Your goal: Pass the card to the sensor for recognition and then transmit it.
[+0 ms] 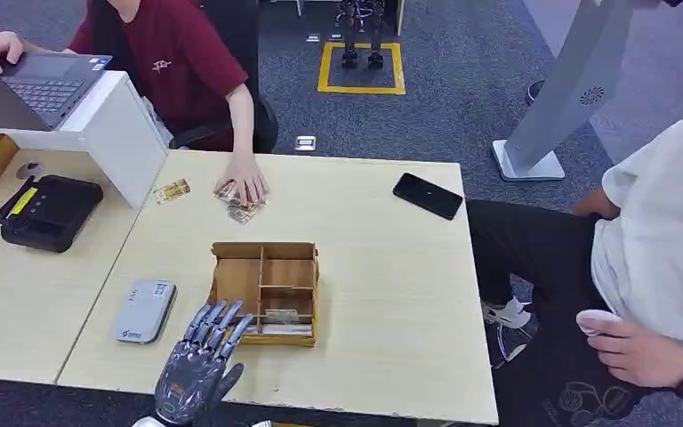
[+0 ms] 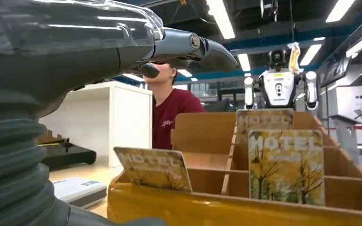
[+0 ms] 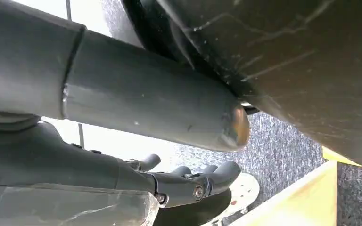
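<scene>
**benchwatcher:** Light wooden tabletop (image 1: 391,267) on dark grey carpet, two people sitting at it. One in a dark red shirt (image 1: 173,53) at the far side has a hand (image 1: 247,182) flat on a little pile of cards (image 1: 242,206), and one more loose card (image 1: 172,190) lies just beside that pile. The other person, in a white shirt (image 1: 667,240), sits at the right edge.

**servo_sam:** Where are the task cards, though?

**benchwatcher:** In the open wooden divided box (image 1: 265,292) near the front edge. The left wrist view shows three yellow "HOTEL" cards with autumn trees: one leaning in the near compartment (image 2: 153,167), one standing upright (image 2: 286,165), and one behind it (image 2: 264,118). The grey flat card sensor (image 1: 144,310) lies to the left of the box, near but apart.

**servo_sam:** Hands?

**benchwatcher:** The left hand (image 1: 197,360) hovers over the front edge between sensor and box, fingers stretched out and spread, nothing in them. The right hand (image 3: 188,181) hangs low by the carpet, fingers loosely curved side by side and nothing held as far as I can see.

**servo_sam:** Other stuff?

**benchwatcher:** One black phone (image 1: 428,195) on the far right of the table, one black card terminal with a yellow label (image 1: 49,212) on the left desk, one open laptop (image 1: 31,87) on a white divider (image 1: 129,133). A white humanoid robot (image 2: 279,84) stands in the background.
</scene>
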